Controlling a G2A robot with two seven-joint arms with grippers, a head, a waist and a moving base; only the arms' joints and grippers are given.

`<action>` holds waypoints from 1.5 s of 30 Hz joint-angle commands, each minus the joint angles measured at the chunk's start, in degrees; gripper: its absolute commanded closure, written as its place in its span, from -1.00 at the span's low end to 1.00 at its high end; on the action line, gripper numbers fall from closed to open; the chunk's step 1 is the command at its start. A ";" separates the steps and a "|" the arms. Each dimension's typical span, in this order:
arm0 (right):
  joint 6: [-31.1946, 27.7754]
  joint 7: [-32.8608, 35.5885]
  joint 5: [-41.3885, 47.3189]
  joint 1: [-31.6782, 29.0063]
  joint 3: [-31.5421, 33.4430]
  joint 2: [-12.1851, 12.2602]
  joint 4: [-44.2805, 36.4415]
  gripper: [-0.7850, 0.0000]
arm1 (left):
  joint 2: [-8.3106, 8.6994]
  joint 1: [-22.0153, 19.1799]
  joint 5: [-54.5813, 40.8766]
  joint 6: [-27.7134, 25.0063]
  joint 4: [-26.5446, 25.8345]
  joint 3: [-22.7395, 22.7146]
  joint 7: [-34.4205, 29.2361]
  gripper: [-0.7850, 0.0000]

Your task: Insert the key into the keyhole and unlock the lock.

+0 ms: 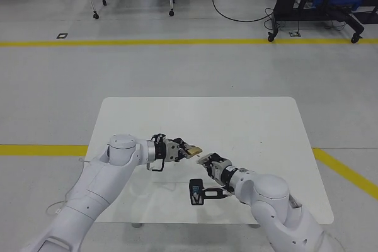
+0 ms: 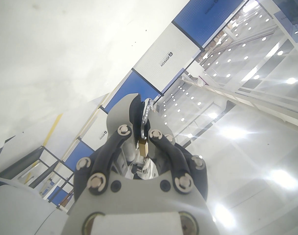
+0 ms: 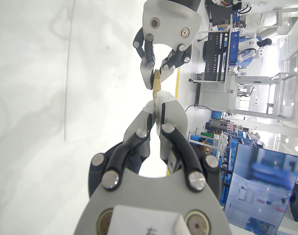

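The left tool (image 1: 186,150) pinches the lock (image 3: 156,81), the right tool (image 3: 155,103) pinches the key (image 3: 154,97) at it; turning likely remains.

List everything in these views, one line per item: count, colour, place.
lock: one, brass body with silver shackle, gripped in mid-air
key: one, thin and brass-coloured, meeting the lock's end; cannot tell if it is in the keyhole
table: one, white, under both arms
floor lines: two, yellow, one beyond the table, one running behind its near half
cart: one, black, far corner of the floor
left pincer: one, grey and black, shut on the lock above the table
right pincer: one, grey and black, shut on the key, facing the left pincer
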 commanded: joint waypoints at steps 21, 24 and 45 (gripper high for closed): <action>0.13 2.02 -2.00 1.07 -1.87 -0.37 0.76 1.00 | -0.33 -0.38 0.50 0.57 0.67 0.23 -0.55 1.00; 0.23 2.06 -2.14 1.04 -1.90 -0.39 0.74 1.00 | -0.32 -0.34 0.63 0.77 0.60 0.21 -0.71 1.00; -0.02 3.68 -3.18 1.56 -3.09 -0.82 1.10 1.00 | -0.21 0.04 1.27 2.03 -0.34 -0.10 -0.93 1.00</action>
